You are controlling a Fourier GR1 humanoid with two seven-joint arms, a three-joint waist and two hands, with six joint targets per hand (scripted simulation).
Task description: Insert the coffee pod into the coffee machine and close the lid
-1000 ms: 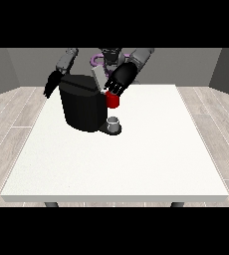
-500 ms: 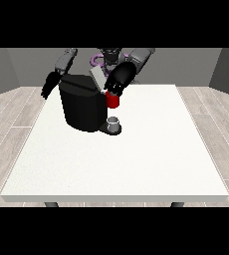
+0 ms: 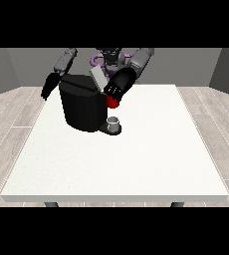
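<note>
**Coffee pod insertion: approach to the open top of the machine**

Coffee machine (image 3: 85, 107) dark and boxy, on the far left part of the white table (image 3: 136, 164), close in front of the robot. Lid (image 3: 97, 78) raised, tilted up and back over the machine's upper right corner. Hand at the view's right (image 3: 118, 88) poised at that corner, just below the lid and directly above a red thing at the machine (image 3: 113, 102), apparently touching or nearly touching it. Spread or pinching: cannot tell, and cannot tell whether anything is carried. Hand at the view's left (image 3: 49, 87) hanging beside the machine's far side, near it but seemingly apart from it; closure likewise impossible to tell.

Small grey thing (image 3: 114, 122) on the low base at the machine's front right, under the red thing; not plainly the pod, so not labelled as such.

Judged step: placing at the opening, lid not yet closed.

For a clean result:
- Bring the pod straight down over the opening, level rather than tilted.
- Keep clear of the raised lid during descent, to avoid knocking it shut early.
- Release only once seated, then withdraw upward before pressing the lid down.
- Steady the machine's body from the other side if it seems likely to slide.
</note>
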